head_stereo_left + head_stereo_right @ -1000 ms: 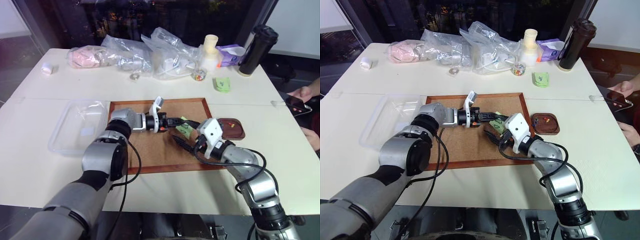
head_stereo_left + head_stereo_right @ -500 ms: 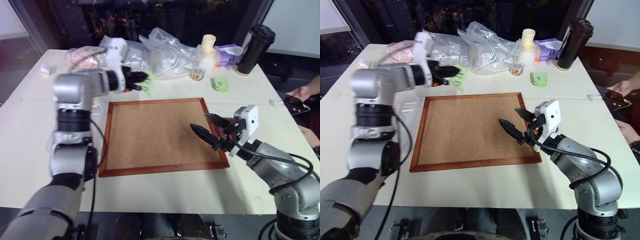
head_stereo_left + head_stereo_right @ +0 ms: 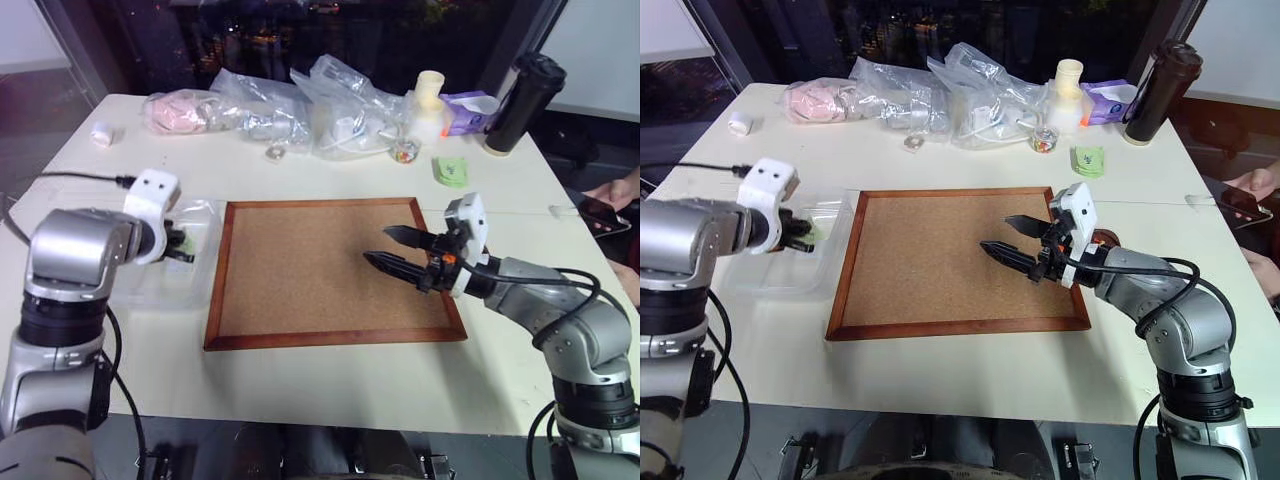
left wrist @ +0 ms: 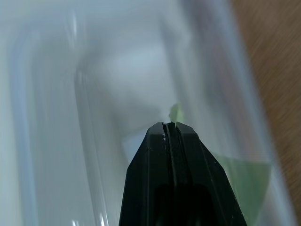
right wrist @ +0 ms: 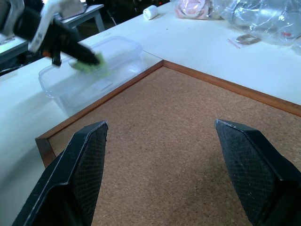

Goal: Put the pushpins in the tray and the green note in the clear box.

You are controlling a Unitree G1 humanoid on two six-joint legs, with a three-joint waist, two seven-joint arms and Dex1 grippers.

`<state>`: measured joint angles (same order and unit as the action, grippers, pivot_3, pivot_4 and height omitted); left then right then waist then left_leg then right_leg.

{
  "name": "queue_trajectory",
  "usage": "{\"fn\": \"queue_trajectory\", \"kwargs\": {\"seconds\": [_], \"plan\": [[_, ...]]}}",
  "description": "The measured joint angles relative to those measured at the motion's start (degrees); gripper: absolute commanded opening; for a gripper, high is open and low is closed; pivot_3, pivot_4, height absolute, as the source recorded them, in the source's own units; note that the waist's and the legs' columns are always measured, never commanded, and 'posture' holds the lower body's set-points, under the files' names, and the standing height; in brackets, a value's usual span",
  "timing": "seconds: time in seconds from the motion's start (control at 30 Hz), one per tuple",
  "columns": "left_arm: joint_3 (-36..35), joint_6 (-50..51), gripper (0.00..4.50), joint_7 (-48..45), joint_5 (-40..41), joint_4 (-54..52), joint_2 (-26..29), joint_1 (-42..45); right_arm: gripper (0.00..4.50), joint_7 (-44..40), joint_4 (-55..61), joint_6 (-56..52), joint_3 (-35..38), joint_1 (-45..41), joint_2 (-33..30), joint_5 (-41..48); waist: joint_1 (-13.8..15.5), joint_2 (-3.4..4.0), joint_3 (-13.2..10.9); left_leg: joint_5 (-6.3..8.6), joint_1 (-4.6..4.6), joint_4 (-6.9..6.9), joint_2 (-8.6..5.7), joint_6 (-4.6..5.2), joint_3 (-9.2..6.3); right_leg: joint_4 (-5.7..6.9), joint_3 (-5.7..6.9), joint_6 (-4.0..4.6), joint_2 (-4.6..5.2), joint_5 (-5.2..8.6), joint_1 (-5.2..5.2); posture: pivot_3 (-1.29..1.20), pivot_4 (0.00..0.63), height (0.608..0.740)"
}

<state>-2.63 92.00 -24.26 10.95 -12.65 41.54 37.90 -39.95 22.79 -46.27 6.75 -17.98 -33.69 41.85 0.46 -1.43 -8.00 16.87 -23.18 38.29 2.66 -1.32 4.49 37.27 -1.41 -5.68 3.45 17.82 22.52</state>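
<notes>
**Green note held over the clear box**

The green note (image 5: pixel 87 64) is pinched between the closed fingers of the left gripper (image 3: pixel 800 232), which hangs just above the clear box (image 3: pixel 830 268), its tips pointing down into it. In the left wrist view the note (image 4: pixel 244 179) pokes out past the black fingertips (image 4: pixel 155 141) against the box's transparent floor. The clear box sits on the white counter (image 3: pixel 300 385) at 9 o'clock from the cork board (image 3: pixel 320 270), just beside its wooden frame. The right gripper (image 3: pixel 395 250) hovers over the board's 3 o'clock side with its fingers (image 5: pixel 84 165) spread wide and nothing between them. The tray (image 3: pixel 1104 239) peeks out from behind that arm, just off the board's 3 o'clock edge; any pushpins in it cannot be made out. At 12 o'clock lie soft plastic bags (image 3: pixel 320 105), a green sticky pad (image 3: pixel 450 170) and a black bottle (image 3: pixel 525 88).
</notes>
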Motion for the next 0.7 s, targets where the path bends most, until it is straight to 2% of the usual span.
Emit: {"fn": "queue_trajectory", "kwargs": {"seconds": [0.07,0.13,0.23,0.43,0.5,0.57,0.7], "plan": [[-1.4,0.0,1.46,1.6,-0.2,-0.2,-1.0,-1.1,3.83,-0.1,-0.4,0.4,-0.4,-0.2,0.0,-0.1,0.1,-0.01,0.0,0.03,0.0,0.01,0.0,0.05,0.0,0.0,0.0,0.0,0.0,0.0,-0.01,0.0,0.15,0.74],[-3.3,-0.3,2.43,2.4,-0.2,-1.3,-3.1,-1.2,3.83,-0.1,-0.5,0.5,-1.1,-0.2,0.1,-0.2,0.2,-0.02,0.0,0.06,-0.01,0.02,0.0,0.1,-0.01,0.0,0.02,0.0,0.01,0.0,-0.02,0.0,0.15,0.74],[-3.6,-2.6,3.97,2.2,0.7,-3.5,-3.2,-1.0,3.83,-0.1,-0.5,0.5,-1.4,-0.3,0.1,-0.3,0.1,-0.03,0.0,-0.01,0.0,0.02,-0.01,-0.03,0.0,0.0,0.01,0.0,0.02,0.0,-0.02,0.0,0.15,0.74],[-8.7,-6.5,3.97,1.6,2.6,-4.1,-4.3,0.1,3.83,0.2,-0.5,0.3,-0.6,0.7,-0.2,0.1,0.0,-0.03,0.0,-0.02,0.0,0.01,0.0,-0.03,0.0,0.0,0.02,0.0,0.0,0.0,0.0,0.0,0.15,0.74],[-9.5,-10.9,3.97,-0.3,3.5,-4.5,-2.2,-0.3,3.83,0.7,-0.4,-0.7,1.3,1.2,-0.7,1.2,-0.1,-0.03,0.0,-0.02,-0.01,0.0,0.02,-0.04,0.01,0.0,0.02,0.0,0.01,0.0,0.0,0.0,0.15,0.74],[-10.5,-16.0,3.97,-5.5,6.2,-5.8,1.2,-1.6,3.83,1.4,0.1,-2.6,5.0,2.6,-2.3,3.6,-0.1,-0.03,0.0,-0.04,0.0,-0.03,0.05,-0.09,0.02,-0.01,0.02,0.01,0.05,0.0,0.0,0.0,0.15,0.74],[-16.3,-19.6,3.97,-18.8,18.1,-9.8,4.4,-4.1,3.83,2.0,2.1,-8.0,13.6,6.2,-6.9,10.8,0.2,-0.03,0.0,-0.01,0.0,-0.03,0.02,-0.03,0.04,-0.09,0.05,0.01,0.12,0.0,-0.07,0.0,0.15,0.74]]}}
